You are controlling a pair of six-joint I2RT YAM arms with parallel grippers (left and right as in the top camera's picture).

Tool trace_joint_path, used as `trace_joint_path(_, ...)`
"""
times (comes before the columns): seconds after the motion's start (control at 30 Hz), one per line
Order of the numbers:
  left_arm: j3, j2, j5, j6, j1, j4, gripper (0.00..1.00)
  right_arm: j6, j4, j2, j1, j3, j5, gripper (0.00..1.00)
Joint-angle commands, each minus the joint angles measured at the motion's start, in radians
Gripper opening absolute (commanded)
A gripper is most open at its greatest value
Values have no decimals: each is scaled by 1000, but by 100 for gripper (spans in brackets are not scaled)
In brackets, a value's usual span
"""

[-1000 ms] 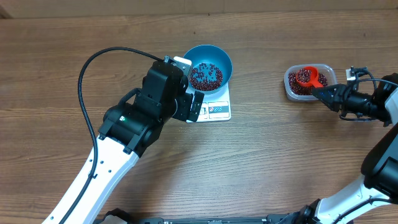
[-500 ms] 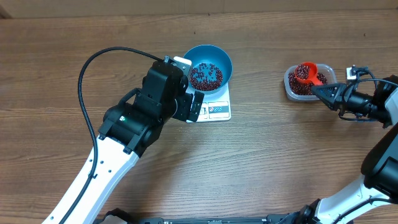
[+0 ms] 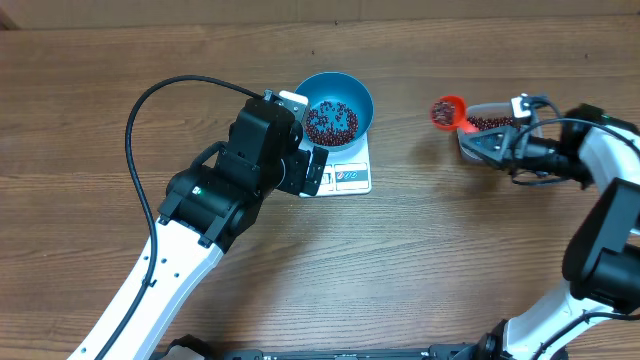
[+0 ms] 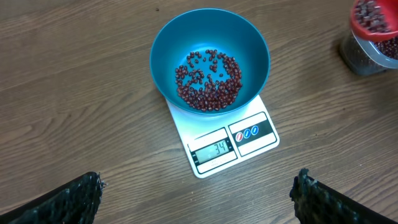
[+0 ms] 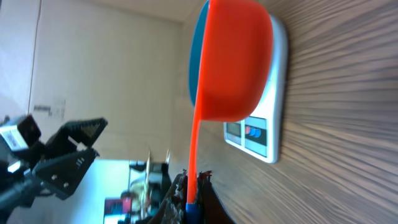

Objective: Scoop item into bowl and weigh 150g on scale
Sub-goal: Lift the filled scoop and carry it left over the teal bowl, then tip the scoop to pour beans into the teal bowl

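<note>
Nearest the robot's base, the left arm [image 3: 190,240] rose across the wooden table [image 3: 430,260], a black cable [image 3: 135,130] looping off its side. The left gripper [image 4: 196,193] hung over the near edge of the scale [image 3: 352,176] with its jaws spread wide and nothing between them; in the left wrist view its two dark fingertips [image 4: 78,199] sat at the bottom corners, well apart.

Just beyond them lay the flat white scale, its display and blue-marked buttons along the near edge, the display reading 34. The blue bowl [image 3: 362,92] stood on the far part of the scale, upright, covering most of the platform. A thin layer of dark red beans [image 3: 331,123] lay on its bottom, leaving the walls bare.

To the right, the right gripper [image 3: 492,142] was closed tight on the thin handle of an orange scoop [image 3: 448,110]. The scoop's cup was heaped with beans and held in the air over bare table, between the bowl and a clear plastic tub [image 3: 490,124], closer to the tub. From the right wrist view the scoop's underside faced the camera, with the bowl and scale behind it. The tub sat on the table partly hidden by the right gripper, more beans showing inside.
</note>
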Motion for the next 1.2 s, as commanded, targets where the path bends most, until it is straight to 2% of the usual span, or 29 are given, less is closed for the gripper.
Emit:
trace_joint_path(0.0, 21, -14, 8, 18, 2, 1, 100, -18, 16, 3, 59, -9, -68, 4)
trace_joint_path(0.2, 21, -14, 8, 18, 2, 1, 99, -6, 52, 3, 157, -9, -72, 4)
trace_joint_path(0.47, 21, -14, 8, 18, 2, 1, 100, 267, 321, 3, 283, -9, -69, 4)
trace_joint_path(0.77, 21, -14, 8, 18, 2, 1, 100, 476, 619, 3, 367, -9, -4, 4)
trace_joint_path(1.07, 21, -14, 8, 18, 2, 1, 100, 493, 803, 3, 425, -9, 262, 4)
trace_joint_path(1.17, 21, -14, 8, 18, 2, 1, 100, 397, 832, 3, 439, -9, 314, 4)
